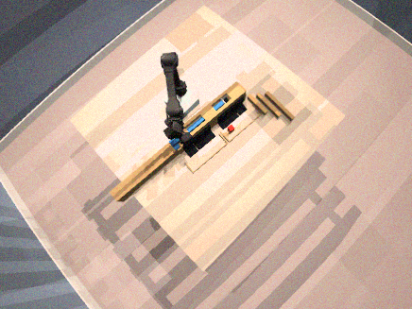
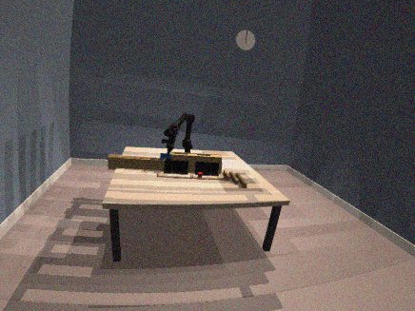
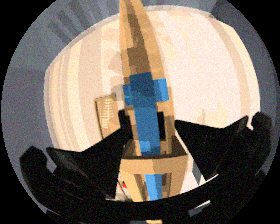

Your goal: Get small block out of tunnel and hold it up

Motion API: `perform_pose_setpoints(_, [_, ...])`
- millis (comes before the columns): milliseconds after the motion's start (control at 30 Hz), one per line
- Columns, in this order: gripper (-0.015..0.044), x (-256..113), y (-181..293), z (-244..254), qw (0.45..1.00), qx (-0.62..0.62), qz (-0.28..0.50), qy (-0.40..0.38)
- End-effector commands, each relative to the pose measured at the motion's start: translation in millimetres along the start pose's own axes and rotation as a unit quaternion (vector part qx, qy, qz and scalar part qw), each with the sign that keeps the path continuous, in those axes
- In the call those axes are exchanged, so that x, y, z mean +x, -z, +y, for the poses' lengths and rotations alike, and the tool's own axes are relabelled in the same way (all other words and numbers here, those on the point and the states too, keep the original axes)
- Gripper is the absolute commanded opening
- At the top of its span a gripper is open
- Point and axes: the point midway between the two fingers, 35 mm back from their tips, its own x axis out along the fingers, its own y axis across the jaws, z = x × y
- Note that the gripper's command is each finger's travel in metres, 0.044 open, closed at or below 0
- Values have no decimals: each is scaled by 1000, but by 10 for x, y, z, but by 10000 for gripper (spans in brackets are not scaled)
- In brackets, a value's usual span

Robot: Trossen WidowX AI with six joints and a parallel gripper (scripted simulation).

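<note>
And there was the gripper, just left of centre in the top view, fingers parted wide and nothing held! In the wrist view they stood either side of the blue handle, which rose at the left end of the wooden tunnel. More blue showed through the slots in its top. A long wooden rail ran off to the lower left. And the small red block? Outside the tunnel, near the centre, by the low tray! Three wooden rods lay right of it.
</note>
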Motion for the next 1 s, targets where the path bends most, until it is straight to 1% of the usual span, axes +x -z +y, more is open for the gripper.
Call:
perform_pose_setpoints(0, [420,-178,-63,47,1000,-4,13,-8])
perform_pose_setpoints(33, [440,-218,-73,52,1000,-5,16,-9])
perform_pose_setpoints(67, [440,-243,-78,55,1000,-6,18,-10])
perform_pose_setpoints(100, [440,-126,-73,50,1000,-1,8,-7])
perform_pose_setpoints(200, [440,-90,-330,98,1000,-5,15,-10])
perform_pose_setpoints(267, [440,-76,-409,100,1000,-6,18,-10])
perform_pose_setpoints(467, [440,-37,-403,95,1000,-6,18,-10])
perform_pose_setpoints(967, [440,197,-355,55,1000,-6,18,-10])
